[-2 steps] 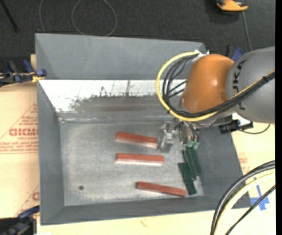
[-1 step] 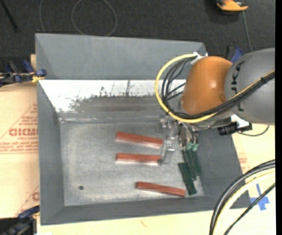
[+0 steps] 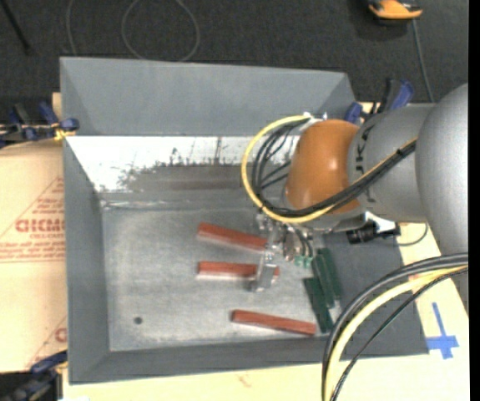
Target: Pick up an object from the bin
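From the camera view I have the gripper (image 3: 265, 272) low in the bin (image 3: 85, 249), right at the right-hand end of the middle bar (image 3: 223, 269), a flat reddish-brown stick lying near the centre of the floor. I take that bar to be the thing to pick, since the tool is touching or just beside its end. I cannot tell whether the jaws are spread or pressed together, or whether the bar is between them. The arm comes in from the right, so its orange cover (image 3: 319, 170) hangs over the bin's right half.

The reddish-brown bars lie flat and apart, which leaves room to come down on one piece alone. I count three reddish-brown bars: the upper bar (image 3: 229, 237), the middle one, and the lower bar (image 3: 273, 322) near the front wall. There are two green bars (image 3: 323, 286), lying side by side close along the foot of the right wall.
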Robot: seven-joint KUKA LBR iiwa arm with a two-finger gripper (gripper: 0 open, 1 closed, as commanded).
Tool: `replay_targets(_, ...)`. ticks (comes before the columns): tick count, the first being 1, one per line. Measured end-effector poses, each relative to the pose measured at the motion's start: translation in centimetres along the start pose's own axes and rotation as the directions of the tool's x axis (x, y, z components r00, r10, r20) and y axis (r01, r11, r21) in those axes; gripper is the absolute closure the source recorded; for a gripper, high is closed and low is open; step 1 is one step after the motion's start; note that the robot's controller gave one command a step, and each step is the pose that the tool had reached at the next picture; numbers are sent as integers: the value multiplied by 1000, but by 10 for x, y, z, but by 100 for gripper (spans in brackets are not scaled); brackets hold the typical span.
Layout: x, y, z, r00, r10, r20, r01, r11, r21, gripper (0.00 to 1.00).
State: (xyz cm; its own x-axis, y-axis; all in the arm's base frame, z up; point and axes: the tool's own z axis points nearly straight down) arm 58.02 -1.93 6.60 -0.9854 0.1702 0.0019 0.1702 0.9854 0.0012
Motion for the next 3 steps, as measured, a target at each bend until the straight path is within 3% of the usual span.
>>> replay_targets(1, -2, 0, -5, 1000, 2, 7, -2, 1000, -1, 100)
replay_targets(2, -18, 18, -142, 948, -317, 13, 317, 948, 4, 100)
replay_targets(3, -17, 18, -139, 949, -315, 6, 315, 949, 2, 0)
